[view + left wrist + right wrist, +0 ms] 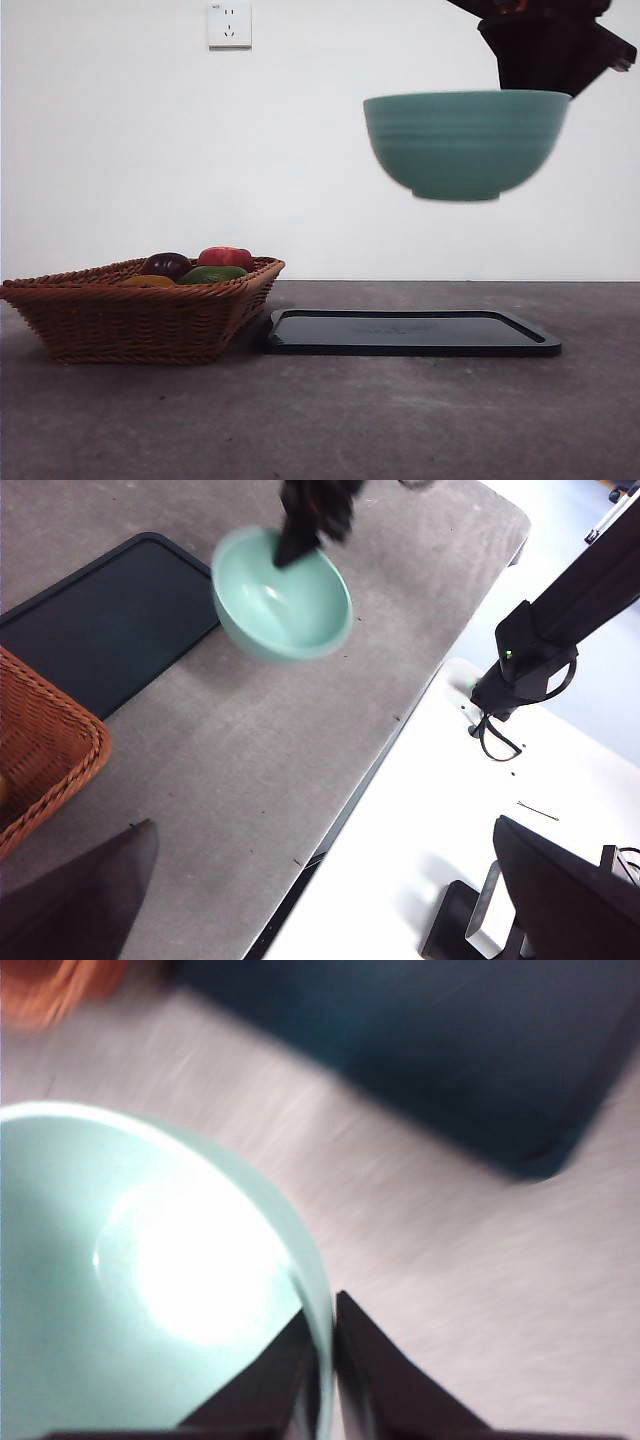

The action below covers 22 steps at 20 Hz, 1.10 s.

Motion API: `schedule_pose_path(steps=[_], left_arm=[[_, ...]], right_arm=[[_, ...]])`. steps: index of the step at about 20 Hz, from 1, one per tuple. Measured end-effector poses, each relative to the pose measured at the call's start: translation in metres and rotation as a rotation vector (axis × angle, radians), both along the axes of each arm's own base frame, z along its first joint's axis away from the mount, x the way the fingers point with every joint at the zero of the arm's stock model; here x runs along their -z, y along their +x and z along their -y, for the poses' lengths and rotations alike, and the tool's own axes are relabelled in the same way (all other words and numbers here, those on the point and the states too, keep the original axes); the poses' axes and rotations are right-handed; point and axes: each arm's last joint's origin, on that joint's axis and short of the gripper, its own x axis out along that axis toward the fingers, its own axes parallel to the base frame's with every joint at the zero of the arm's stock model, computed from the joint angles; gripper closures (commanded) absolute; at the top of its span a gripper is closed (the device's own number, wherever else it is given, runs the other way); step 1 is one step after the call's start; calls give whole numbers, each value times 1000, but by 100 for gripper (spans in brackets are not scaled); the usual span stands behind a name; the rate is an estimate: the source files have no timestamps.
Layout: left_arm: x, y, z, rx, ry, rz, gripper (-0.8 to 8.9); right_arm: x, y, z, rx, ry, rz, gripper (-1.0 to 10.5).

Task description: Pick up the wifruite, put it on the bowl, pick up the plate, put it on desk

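The mint-teal bowl (465, 140) hangs in the air well above the desk (400, 420), to the right. My right gripper (537, 85) is shut on its rim, one jaw inside and one outside (322, 1305); the bowl (120, 1290) looks empty. The left wrist view shows the same bowl (285, 600) under the right gripper (300, 540). An orange-brown fruit, the wifruite (148, 281), lies in the wicker basket (130, 320), mostly hidden by its rim. The only plate-like thing is a flat dark rectangular tray (410, 335) on the desk below the bowl. My left gripper (330, 915) waits open, high over the desk's edge.
The basket (40, 750) also holds a dark purple fruit (167, 264), a red one (226, 257) and a green one (212, 273). It stands against the tray's (110, 620) left side. The desk edge (400, 730) runs close to the bowl, with a black stand (520, 670) beyond it.
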Motion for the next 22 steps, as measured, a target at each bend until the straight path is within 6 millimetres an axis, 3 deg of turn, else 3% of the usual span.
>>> schedule_pose_path(steps=[5, 10, 18, 22], left_arm=[[0, 0, 0, 0, 0, 0, 251], [0, 0, 0, 0, 3, -5, 251], [2, -1, -1, 1, 13, -22, 251], [2, -1, -1, 1, 13, -21, 251]], right_arm=[[54, -27, -35, -62, 15, -48, 935], [92, -28, -52, -38, 27, -76, 935], [123, -18, -58, -14, -30, -152, 935], [123, -17, -59, -14, -23, -144, 932]])
